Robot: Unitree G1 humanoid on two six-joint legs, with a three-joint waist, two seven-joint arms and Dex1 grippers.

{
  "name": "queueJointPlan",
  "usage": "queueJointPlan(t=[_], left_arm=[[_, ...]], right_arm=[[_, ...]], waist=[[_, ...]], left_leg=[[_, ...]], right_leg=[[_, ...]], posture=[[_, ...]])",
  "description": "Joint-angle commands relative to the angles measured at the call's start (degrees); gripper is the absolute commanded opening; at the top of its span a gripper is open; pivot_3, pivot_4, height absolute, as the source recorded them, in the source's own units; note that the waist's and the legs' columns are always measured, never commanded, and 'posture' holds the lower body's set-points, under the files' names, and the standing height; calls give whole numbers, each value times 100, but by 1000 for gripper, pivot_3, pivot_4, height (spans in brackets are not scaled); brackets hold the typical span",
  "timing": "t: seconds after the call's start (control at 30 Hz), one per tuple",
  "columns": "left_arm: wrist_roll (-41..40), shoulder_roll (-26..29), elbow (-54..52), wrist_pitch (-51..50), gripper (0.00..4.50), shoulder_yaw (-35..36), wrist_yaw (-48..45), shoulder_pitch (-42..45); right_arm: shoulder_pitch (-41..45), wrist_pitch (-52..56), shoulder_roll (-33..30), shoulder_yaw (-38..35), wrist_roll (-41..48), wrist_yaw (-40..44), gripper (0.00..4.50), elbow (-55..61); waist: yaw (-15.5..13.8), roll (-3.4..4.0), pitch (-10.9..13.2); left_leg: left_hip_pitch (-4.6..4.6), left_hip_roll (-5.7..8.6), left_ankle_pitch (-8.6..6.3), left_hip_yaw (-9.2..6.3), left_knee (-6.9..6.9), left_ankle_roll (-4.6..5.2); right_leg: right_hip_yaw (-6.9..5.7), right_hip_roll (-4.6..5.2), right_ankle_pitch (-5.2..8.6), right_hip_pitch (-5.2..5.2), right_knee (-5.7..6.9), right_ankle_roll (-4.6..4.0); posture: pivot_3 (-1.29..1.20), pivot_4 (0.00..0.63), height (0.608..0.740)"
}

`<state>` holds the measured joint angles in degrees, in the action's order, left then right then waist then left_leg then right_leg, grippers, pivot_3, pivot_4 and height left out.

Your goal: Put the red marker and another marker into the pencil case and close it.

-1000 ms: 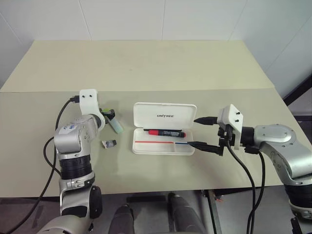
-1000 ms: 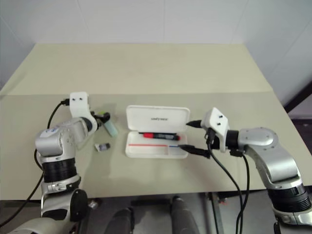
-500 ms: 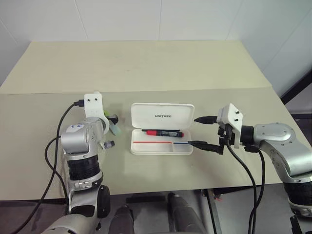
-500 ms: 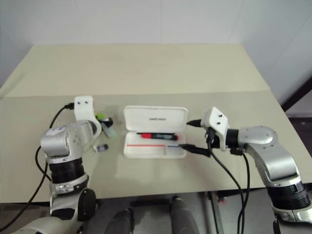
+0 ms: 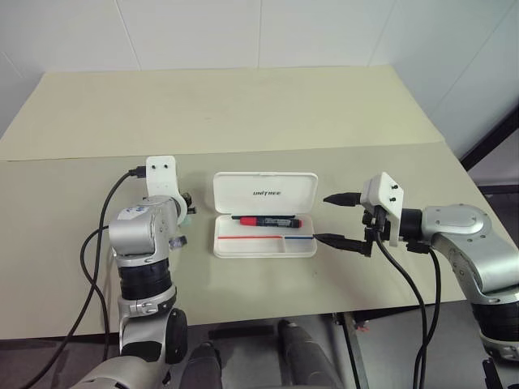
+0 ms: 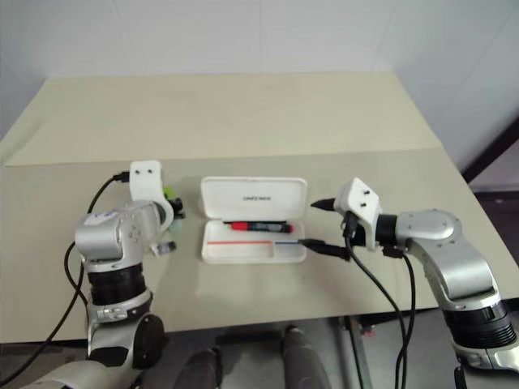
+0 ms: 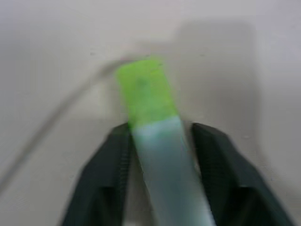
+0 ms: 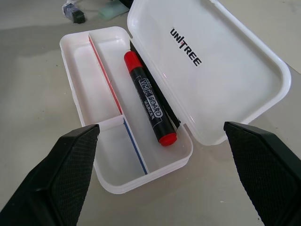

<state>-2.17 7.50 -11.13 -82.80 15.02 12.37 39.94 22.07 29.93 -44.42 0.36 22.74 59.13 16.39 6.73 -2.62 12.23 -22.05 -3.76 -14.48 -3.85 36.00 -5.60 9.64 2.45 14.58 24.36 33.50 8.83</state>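
I am looking down over a pale table (image 5: pixel 243 105) from the robot's head. The white pencil case (image 5: pixel 265 236) lies open near the front edge, lid folded back flat with dark lettering on it. The red marker (image 8: pixel 149 104) already rests in the long rear compartment, along the hinge side, its red cap toward the robot's left and its red tail toward the right. The front compartments, split by a thin red-and-blue line, hold nothing, so I judge there is room for the second marker.

The left gripper (image 7: pixel 160 141) is down at the table just left of the case. Its two black fingers (image 7: pixel 115 160) have narrowed onto the green marker (image 7: pixel 148 101), one on each side of the pale barrel, with the bright green end poking out past the tips. They look to be touching or all but touching it; I cannot tell whether the grip is firm yet. A small dark object (image 5: pixel 178 241) lies on the table close by.

The right gripper (image 5: pixel 334 219) waits just right of the case, fingers spread wide and holding nothing, apparently parked there ready to shut the lid later
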Motion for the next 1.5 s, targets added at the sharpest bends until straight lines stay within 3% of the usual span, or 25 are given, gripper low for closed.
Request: queueJointPlan(t=[0.03, 0.2, 0.4, 0.57, 0.63, 0.77, 0.93, 1.13, 1.23, 1.4, 1.43, 1.5], left_arm=[[232, 118, 300, 167, 1105, 50, 70, -195], [151, 425, 604, 997, 1105, -45, -137, 97], [2, 1012, 1174, 2249, 1105, -233, -710, 556], [-257, 1666, 2017, 4032, 1105, -647, -2220, 1217], [-460, 1865, 2260, 4375, 1105, -833, -3026, 1531], [-863, 2025, 2601, 5122, 1105, -1038, -4444, 2052], [-1437, 2063, 2462, 5058, 1105, -1246, -5805, 2396], [-2434, 2256, 1263, 4360, 1105, -1661, -7426, 2066], [-2727, 2612, 686, 3978, 1105, -2041, -8112, 1777], [-1911, 3271, 607, 4457, 1105, -3046, -8597, 1465], [-1704, 3317, 694, 4621, 1105, -3211, -8604, 1455], [-1476, 3298, 795, 4827, 1105, -3410, -8620, 1441]], right_arm=[[33, -70, -37, -86, 47, -28, 4500, 133], [-30, -49, -72, -174, 64, -78, 4500, 168], [-135, -17, -117, -274, 98, -139, 4500, 239], [-250, -26, -151, -365, 131, -170, 4500, 283], [-283, -51, -160, -395, 136, -181, 4500, 286], [-353, -66, -153, -445, 141, -233, 4500, 335], [-540, -73, -140, -570, 165, -300, 4500, 484], [-927, -107, -214, -841, 194, -326, 4500, 713], [-1044, -81, -237, -944, 224, -368, 4500, 812], [-1115, -57, -252, -1005, 237, -436, 4500, 867], [-1125, -56, -254, -1010, 240, -448, 4500, 873], [-1137, -38, -258, -1018, 241, -479, 4500, 883]], waist=[[-1, 0, 0], [13, -11, -3], [114, -31, 7], [-14, -32, 8], [-101, -31, 8], [-240, -30, 8], [-360, -30, 8], [-361, -30, 8], [-316, -28, 8], [-313, -27, 8], [-315, -27, 8], [-320, -28, 8]], left_leg=[[2, 0, 0, 0, 1, 0], [6, 3, 5, -1, 13, 1], [-22, 6, 10, -19, 10, 6], [-37, 6, 3, -15, -32, -5], [-30, 5, -3, -14, -54, -13], [-35, 6, -7, -9, -84, -18], [-37, 6, -13, -2, -83, -14], [-35, 6, -12, -1, -64, -14], [-25, 5, -12, 2, -54, -13], [-22, 5, -8, 3, -21, -8], [-27, 5, -8, 3, -3, -7], [-25, 6, -8, 3, 17, -7]], right_leg=[[0, 0, -2, 0, 0, -2], [2, -3, -25, -3, -12, -10], [9, -14, -106, -7, -120, -23], [3, -11, -105, 24, -106, 14], [-2, -11, -109, 44, -66, 78], [-3, -11, -56, 94, -1, 73], [-4, -11, -45, 101, 7, 71], [-2, -11, -46, 99, 26, 72], [-2, -12, -44, 98, 40, 67], [-1, -13, -38, 94, 49, 53], [-1, -13, -12, 91, 47, -6], [2, -12, -7, 72, 39, -25]], posture=[[0, 150, 740], [0, 150, 740], [0, 150, 740], [0, 150, 740], [0, 150, 740], [0, 150, 740], [0, 150, 740], [0, 150, 740], [0, 150, 740], [0, 150, 740], [0, 150, 740], [0, 150, 740]])
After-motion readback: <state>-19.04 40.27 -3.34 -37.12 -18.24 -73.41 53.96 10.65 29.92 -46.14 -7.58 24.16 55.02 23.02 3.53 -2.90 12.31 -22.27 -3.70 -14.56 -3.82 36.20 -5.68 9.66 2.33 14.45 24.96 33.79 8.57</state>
